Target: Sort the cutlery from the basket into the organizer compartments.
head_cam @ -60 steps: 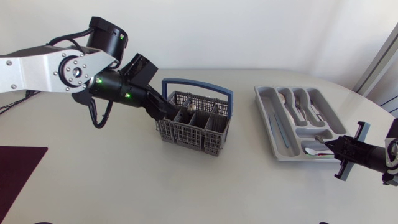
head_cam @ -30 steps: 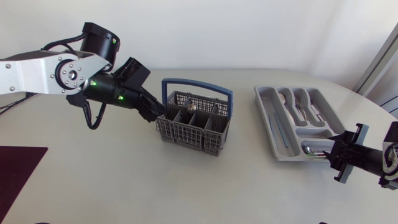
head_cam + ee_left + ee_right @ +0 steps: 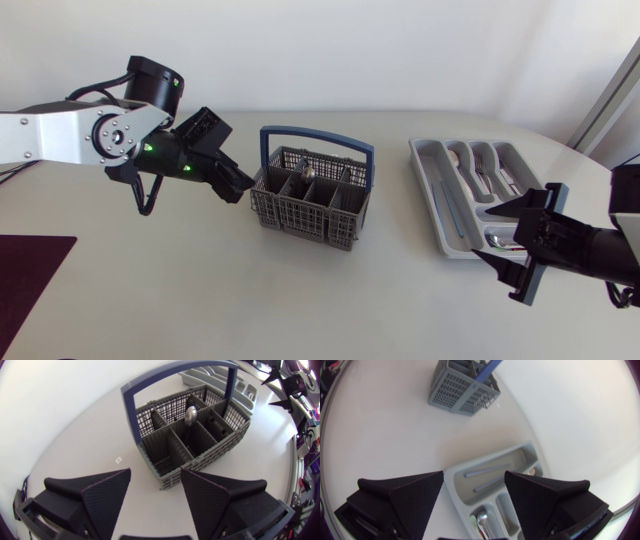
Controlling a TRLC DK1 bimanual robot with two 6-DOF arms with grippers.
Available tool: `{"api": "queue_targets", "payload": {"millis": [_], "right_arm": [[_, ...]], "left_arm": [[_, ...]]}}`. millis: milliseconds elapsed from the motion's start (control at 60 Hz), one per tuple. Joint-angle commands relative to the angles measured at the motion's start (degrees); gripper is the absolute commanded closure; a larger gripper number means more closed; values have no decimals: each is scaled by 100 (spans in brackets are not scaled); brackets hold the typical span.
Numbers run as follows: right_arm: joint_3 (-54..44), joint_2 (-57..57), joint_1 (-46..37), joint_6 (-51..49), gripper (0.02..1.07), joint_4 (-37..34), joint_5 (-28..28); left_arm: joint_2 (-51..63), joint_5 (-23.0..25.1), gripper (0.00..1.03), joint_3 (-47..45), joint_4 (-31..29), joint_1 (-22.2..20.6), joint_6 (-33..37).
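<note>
Right gripper (image 3: 487, 232): jaws released and spread wide, nothing between them, poised over the near end of the organizer (image 3: 428, 195) towards the table's (image 3: 200, 290) near right corner. Organizer: grey tray by the right edge, holding spoons and forks (image 3: 480, 165) in its far compartments and one spoon (image 3: 505, 238) in the near cross compartment. Basket (image 3: 310, 210): grey mesh with a blue handle (image 3: 318, 135), mid-table towards the far edge, one utensil (image 3: 308, 173) standing upright in it; left gripper (image 3: 240, 186): jaws released, empty, just beside the basket's left side.
</note>
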Motion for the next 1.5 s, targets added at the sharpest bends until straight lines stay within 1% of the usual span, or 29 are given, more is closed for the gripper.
{"api": "queue_targets", "payload": {"millis": [0, 117, 167, 183, 233, 333, 450, 517, 617, 700, 733, 883, 1117, 1233, 1367, 1483], "right_arm": [[-93, -257, 740, 923, 17, -199, 126], [30, -178, 1882, 1933, 17, -41, 469], [109, 24, 2331, 2364, 17, 205, 733], [189, 218, 2568, 2601, 17, 407, 944], [364, 569, 2779, 2909, 17, 600, 1040], [716, 1316, 2990, 3392, 17, 969, 1155], [1199, 2169, 3034, 3832, 17, 1251, 1163], [1472, 2573, 3069, 4043, 17, 1303, 1190], [1841, 3030, 3113, 4289, 17, 1330, 1216], [2017, 3241, 3122, 4377, 17, 1347, 1278], [2087, 3311, 3122, 4412, 17, 1356, 1295], [2368, 3531, 3025, 4447, 17, 1365, 1295], [2720, 3856, 2805, 4386, 17, 1383, 1269], [2720, 3900, 2761, 4298, 17, 1356, 1251], [2597, 3821, 2656, 4219, 17, 1347, 1251], [2447, 3522, 2498, 4219, 17, 1277, 1251]], "left_arm": [[265, -130, 36, -185, 203, 213, 179], [793, -288, 36, 17, 450, 529, 161], [1065, -288, 37, 167, 520, 652, 126], [1197, -306, 37, 237, 573, 696, 91], [1399, -315, 37, 360, 660, 749, -6], [1716, -306, 37, 527, 722, 705, -41], [1812, -262, 37, 589, 792, 582, -146], [1830, -253, 37, 606, 863, 503, -287], [1847, -174, 37, 580, 871, 362, -296], [1839, -7, 37, 536, 863, 318, -305], [1830, 142, 37, 501, 863, 309, -305], [1698, 397, 37, 290, 819, 230, -305], [1179, 406, 37, -194, 678, -77, -305], [960, 406, 37, -343, 652, -174, -305], [916, 397, 37, -343, 564, -148, -296], [766, 397, 37, -308, 476, 28, -278]]}}
